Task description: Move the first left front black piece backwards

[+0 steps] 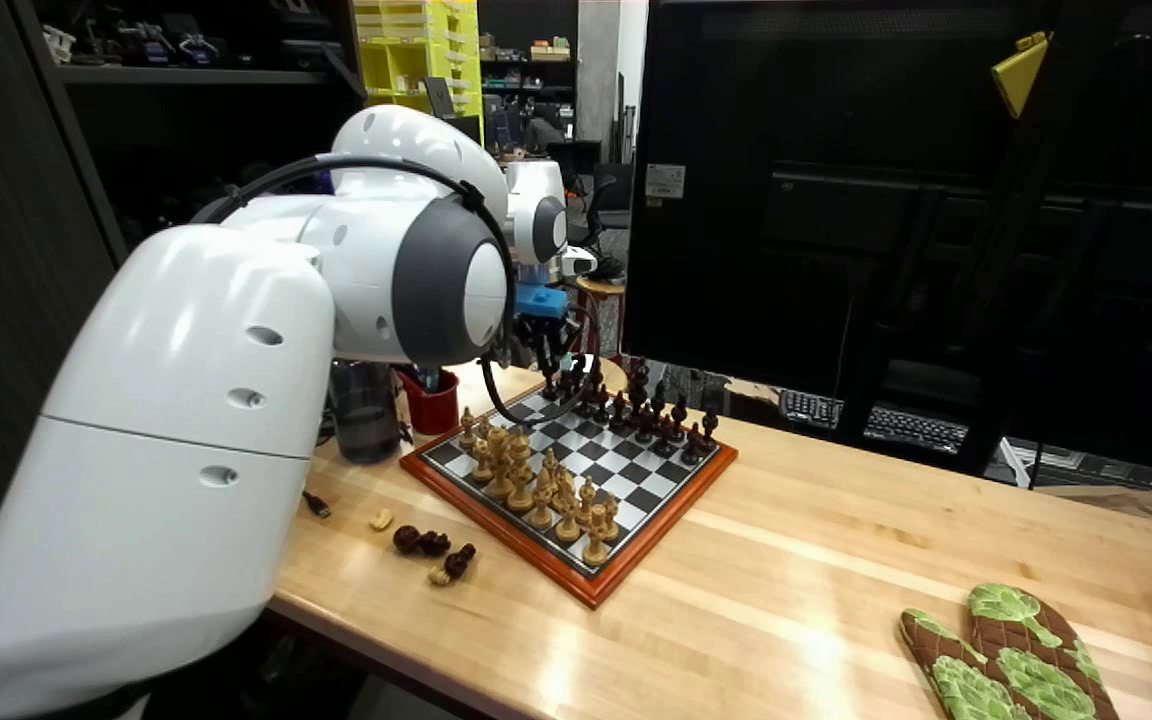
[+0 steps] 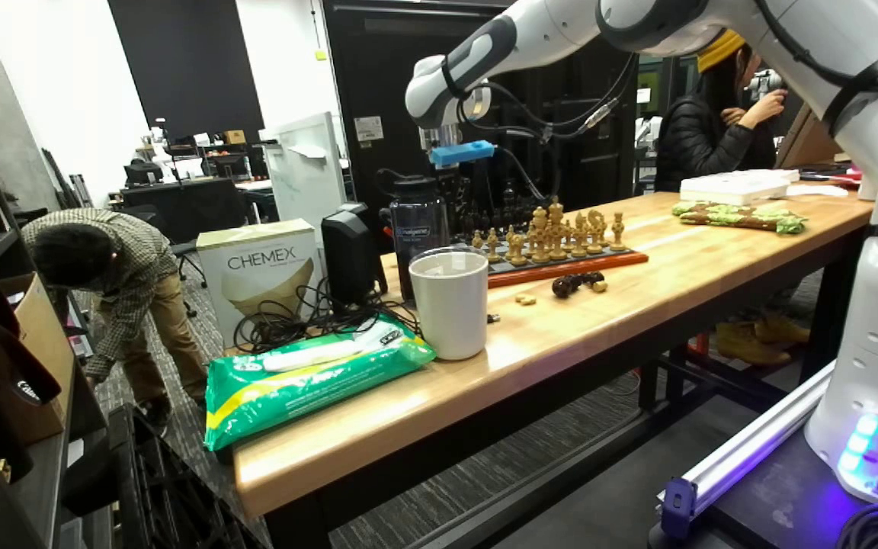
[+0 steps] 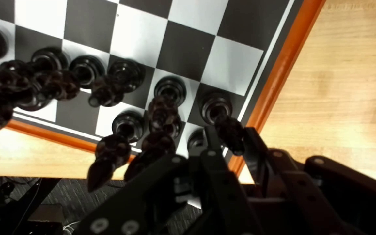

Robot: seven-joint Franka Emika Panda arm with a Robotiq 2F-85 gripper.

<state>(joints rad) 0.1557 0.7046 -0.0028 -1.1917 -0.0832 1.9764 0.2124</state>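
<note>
Though firm hold cannot be told, black piece near board edge is straddled by gripper — jaws narrowly parted

White wall, grey carpet, yellow shelving

In an exterior view, CHEMEX runs in dark capitals across the upper front of a white box; the smaller print beneath it is too fine to read. On the dark drinking bottle the brand nalgene appears in pale lowercase letters. A black strap toward the picture's left edge carries the name Canon in white. Lettering on the green packet cannot be made out. In both exterior views a white label sits on a tall black panel, its lines too small to read.
</note>
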